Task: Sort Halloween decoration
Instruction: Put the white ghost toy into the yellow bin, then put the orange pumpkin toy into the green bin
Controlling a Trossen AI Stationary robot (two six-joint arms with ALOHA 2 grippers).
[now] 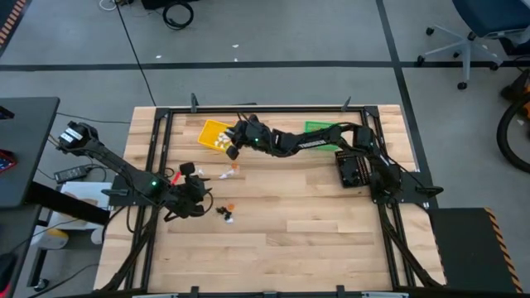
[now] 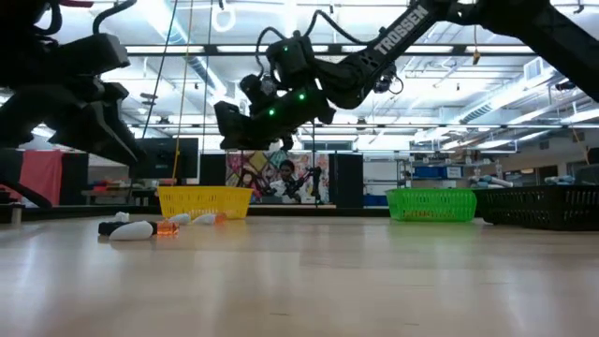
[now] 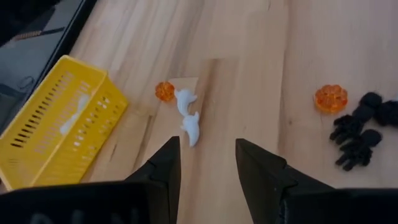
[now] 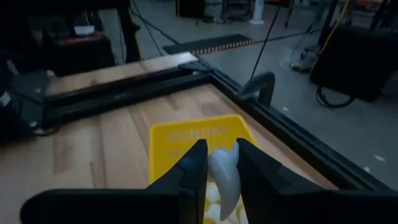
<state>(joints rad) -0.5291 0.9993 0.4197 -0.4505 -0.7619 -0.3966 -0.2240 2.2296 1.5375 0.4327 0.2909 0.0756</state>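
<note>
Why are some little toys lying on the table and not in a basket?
They aren't sorted yet. Two white ghosts, orange pumpkins and black spiders lie loose on the table. The right gripper holds a white ghost over the yellow bin. Nothing looks broken.

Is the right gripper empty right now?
No, the right gripper pinches a white trinket between its fingers above the yellow bin.

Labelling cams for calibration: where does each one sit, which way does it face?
High: overhead, straight down; both arms, wooden table.
Low: table height, level toward the room; right gripper above.
Left wrist: down past open left gripper at white ghost trinkets.
Right wrist: past right gripper holding a white curved trinket over the yellow slotted plastic bin.
Shared: that bin shows in all four.
</note>
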